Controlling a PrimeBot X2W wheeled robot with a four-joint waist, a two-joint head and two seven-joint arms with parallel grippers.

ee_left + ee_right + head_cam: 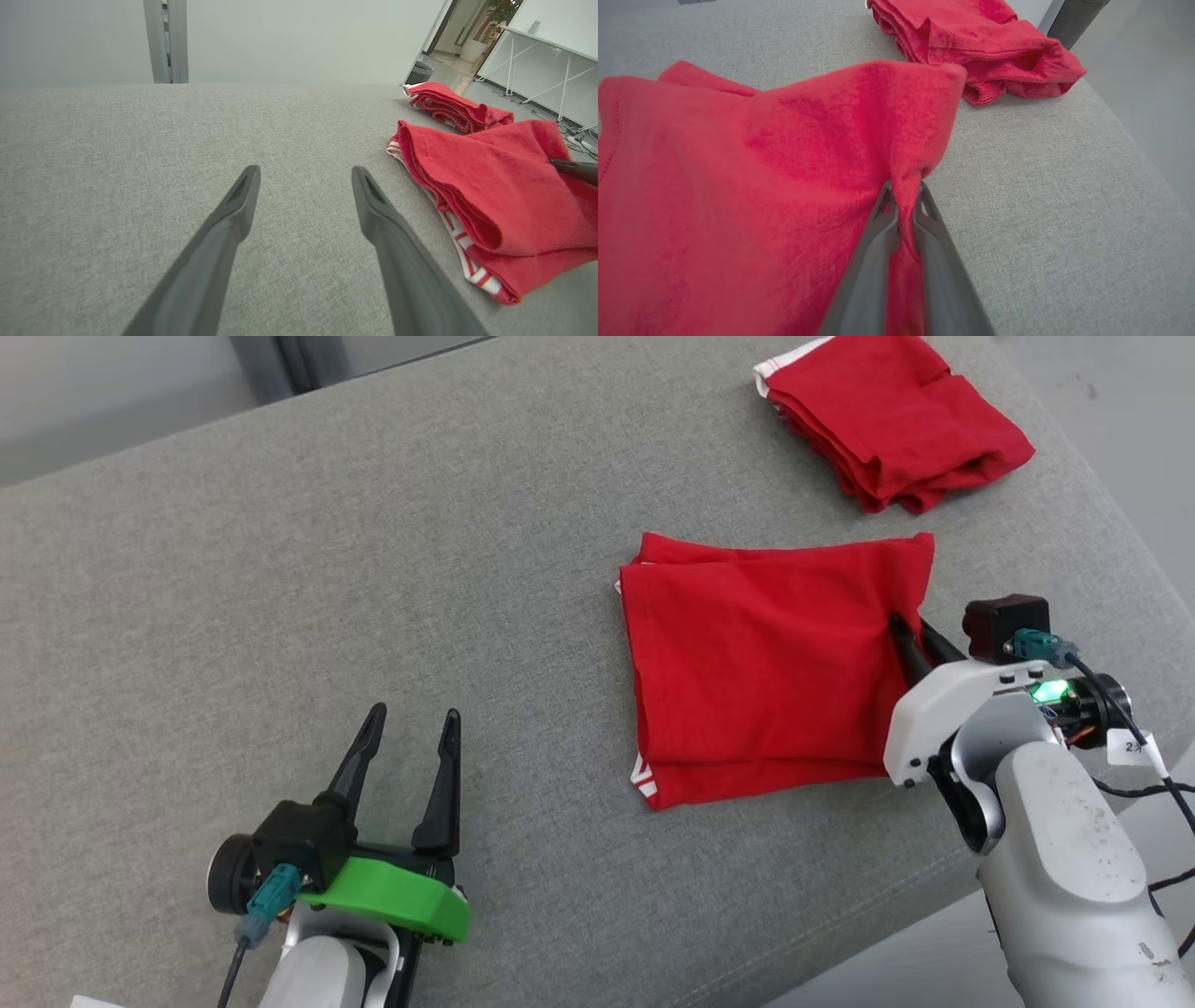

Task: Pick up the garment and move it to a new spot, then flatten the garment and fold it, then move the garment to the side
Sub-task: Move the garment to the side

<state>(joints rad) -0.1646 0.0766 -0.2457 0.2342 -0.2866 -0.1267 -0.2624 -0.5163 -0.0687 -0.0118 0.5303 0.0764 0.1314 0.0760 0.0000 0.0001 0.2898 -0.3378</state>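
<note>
Folded red garment [756, 672] is held up at its right side off the grey cushion [373, 569], right of centre, with white striped trim showing at its near left corner.

- Right gripper [906, 625]: clenched on a pinch of cloth at the garment's right edge. In the right wrist view the fabric bunches up into a ridge between the closed fingers [903, 186]. We cannot tell whether every layer is caught or only the top ones.
- Left gripper [414, 712]: released, jaws wide, over bare cushion and well apart from the garment.

We judge the step to be the last one, shifting the folded piece aside.

- With a one-sided pinch, a high lift would likely let the lower layers drop open. We would keep it low and slide it, pulling along the cloth rather than across the fold.
- Go slowly, and watch the left stacked edge [420, 154] for layers peeling apart.

Edges and room:
- The cushion's right edge runs just beside the right gripper, so there is little margin that way.
- A second folded red garment [892, 420] sits at the far right corner, with a strip of bare cushion between the two.
- Room is wide open to the left and far left.
- The near edge is close below the garment.
</note>
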